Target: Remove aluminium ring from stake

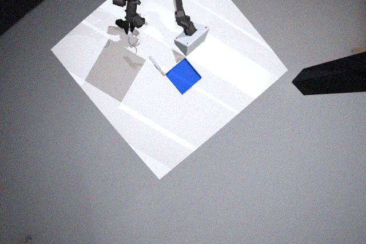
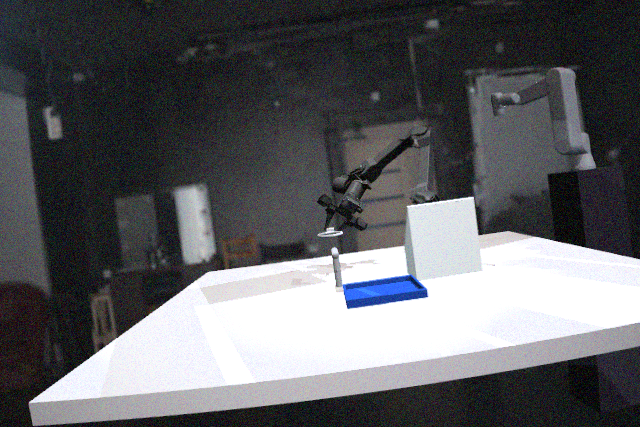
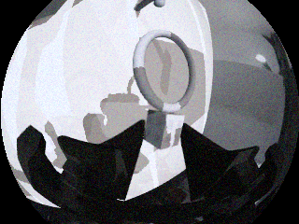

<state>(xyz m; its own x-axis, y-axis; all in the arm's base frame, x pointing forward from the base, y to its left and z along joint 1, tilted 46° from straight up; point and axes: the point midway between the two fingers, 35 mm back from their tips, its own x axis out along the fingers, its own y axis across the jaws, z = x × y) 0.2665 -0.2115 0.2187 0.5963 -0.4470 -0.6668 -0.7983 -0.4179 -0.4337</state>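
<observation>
At ten o'clock from the blue tray [image 1: 183, 76] [image 2: 387, 300], as the top view is read with twelve at its upper edge, I hold the aluminium ring [image 1: 128, 39] [image 2: 330, 235] [image 3: 138, 55] in the air. It is free of the steel stake [image 1: 156, 64] [image 2: 337, 269] [image 3: 160, 2], which stands at between four and five o'clock from it. The gripper [image 1: 129, 32] [image 2: 330, 226] [image 3: 163, 125] is closed on the welded tab [image 2: 330, 229] [image 3: 163, 130]; in the wrist view the tab sits at six o'clock on the hoop, one finger to either side. The exterior view shows the hoop nearly level, with the tab on its upper side.

Handling properties (my estimate): the ring should be light and stiff, neither bending nor breaking under moderate pressure. Its smooth, rounded bar would offer the fingers little purchase, whereas the flat-sided tab suits parallel jaws; I judge the present hold the right one. Because the whole hoop overhangs from one small block, a knock at its far edge could turn it within the grip.

Recommended transfer: I would carry the ring toward four o'clock, high enough to pass the stake, and centre the hoop, rather than the fingers, over the tray. It should then descend level, be released only once supported by the tray floor, and the fingers withdrawn straight up from the tab.
</observation>
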